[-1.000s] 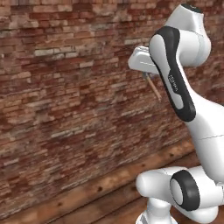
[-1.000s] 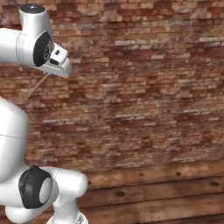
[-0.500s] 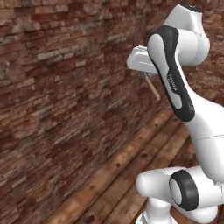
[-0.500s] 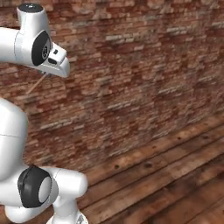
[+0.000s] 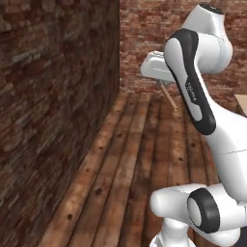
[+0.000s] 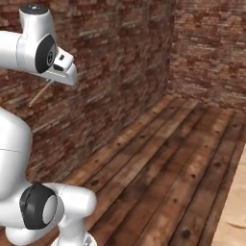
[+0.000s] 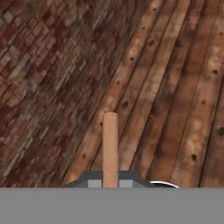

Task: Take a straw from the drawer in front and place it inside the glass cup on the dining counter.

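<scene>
As the arm is raised high over a wooden floor (image 6: 173, 158) with a brick wall (image 6: 115, 62) beside it, the gripper (image 7: 110, 183) carries the straw (image 7: 110, 148), its 2 tips closed on the straw's upper end. In the hand view the straw points toward 12 o'clock; in the left base view it (image 5: 169, 98) hangs below the hand toward 5 o'clock. It looks thin, light and stiff, so I judge it easy to carry but likely to pivot or slip in the pinch. A hold nearer its middle would be steadier, with only gentle pressure.
</scene>
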